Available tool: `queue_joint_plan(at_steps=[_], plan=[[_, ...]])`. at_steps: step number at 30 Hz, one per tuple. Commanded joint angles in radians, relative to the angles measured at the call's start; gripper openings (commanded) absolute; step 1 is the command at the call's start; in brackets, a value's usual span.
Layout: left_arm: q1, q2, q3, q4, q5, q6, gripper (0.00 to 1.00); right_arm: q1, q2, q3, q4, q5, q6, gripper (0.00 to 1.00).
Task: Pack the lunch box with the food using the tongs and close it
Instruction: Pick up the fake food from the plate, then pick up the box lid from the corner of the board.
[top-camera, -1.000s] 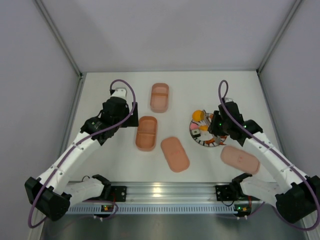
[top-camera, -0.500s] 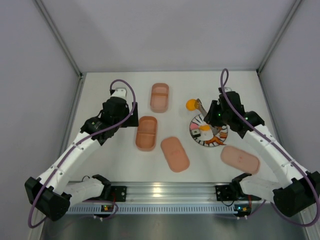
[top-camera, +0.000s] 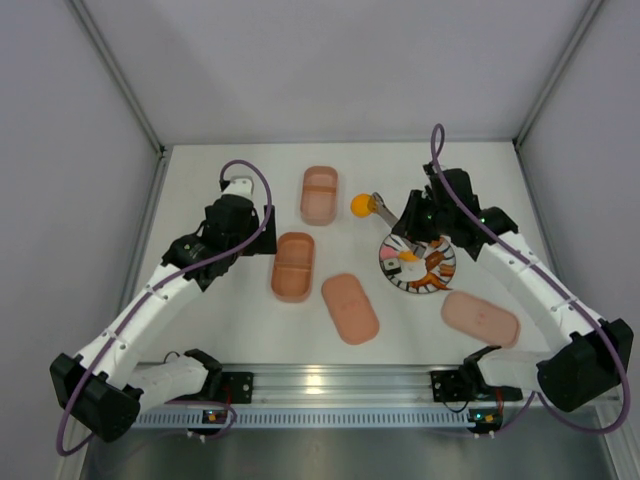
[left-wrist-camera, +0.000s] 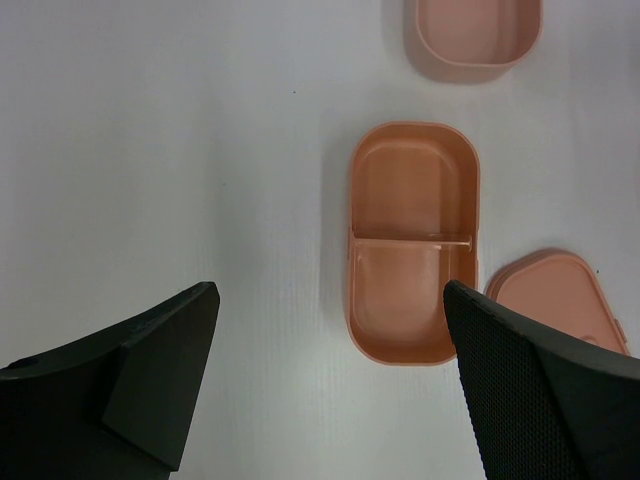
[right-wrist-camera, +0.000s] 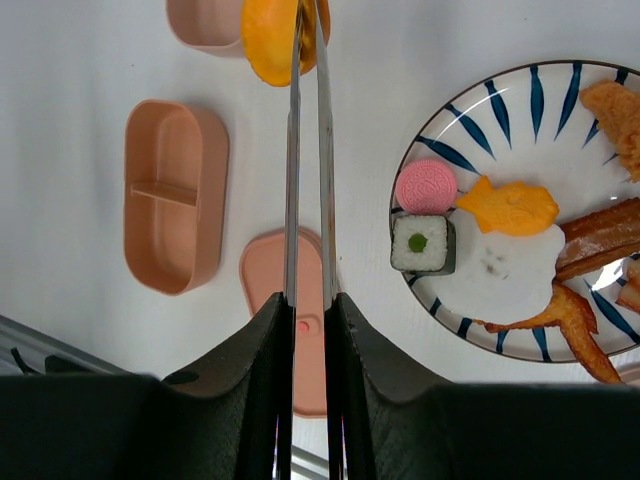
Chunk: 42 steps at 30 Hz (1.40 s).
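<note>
From above, the left gripper (top-camera: 243, 215) is hovering with its jaws spread wide and holding nothing, just left of the near salmon-pink divided plastic tray (top-camera: 293, 266). The matching far tray (top-camera: 320, 193) is lying beyond it. One flat pink oval lid (top-camera: 350, 308) is resting beside the near tray's front end, and a second lid (top-camera: 480, 318) is sitting near the right arm. The right gripper (top-camera: 412, 215) is clamping the slim silvery metal tongs (top-camera: 385, 207), whose tips are pinching an orange round food piece (top-camera: 361, 206) between the far tray and the round white striped plate (top-camera: 384, 258).

The left wrist camera is looking down between parted black fingers (left-wrist-camera: 150, 370) at the near tray (left-wrist-camera: 413, 240) (both its compartments are bare), with the far tray (left-wrist-camera: 478, 35) above and a lid (left-wrist-camera: 555, 300) at right.

In the right wrist view, the right gripper (right-wrist-camera: 307, 300) is squeezing the tongs (right-wrist-camera: 323, 150) nearly together on the orange round food piece (right-wrist-camera: 270, 35), right beside the far tray's (right-wrist-camera: 205, 25) edge. On the plate (right-wrist-camera: 430, 300) a black-white sushi roll (right-wrist-camera: 421, 243), a pink round piece (right-wrist-camera: 425, 185), an orange fish-shaped piece (right-wrist-camera: 505, 265) and brown-red strips (right-wrist-camera: 600, 235) are lying close together.
</note>
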Motion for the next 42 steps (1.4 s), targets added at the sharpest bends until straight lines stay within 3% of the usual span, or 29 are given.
queue_joint_plan(at_steps=[1, 27, 42], plan=[[0.004, -0.001, -0.008, 0.036, -0.015, -0.007, 0.99, 0.005, -0.006, 0.053, 0.089, -0.024, 0.013, 0.00], [0.004, -0.004, -0.012, 0.036, -0.019, -0.002, 0.99, 0.043, 0.135, 0.154, 0.132, -0.030, 0.020, 0.00], [0.006, 0.003, -0.012, 0.038, -0.018, -0.001, 0.99, 0.080, 0.377, 0.372, 0.195, -0.047, 0.060, 0.00]])
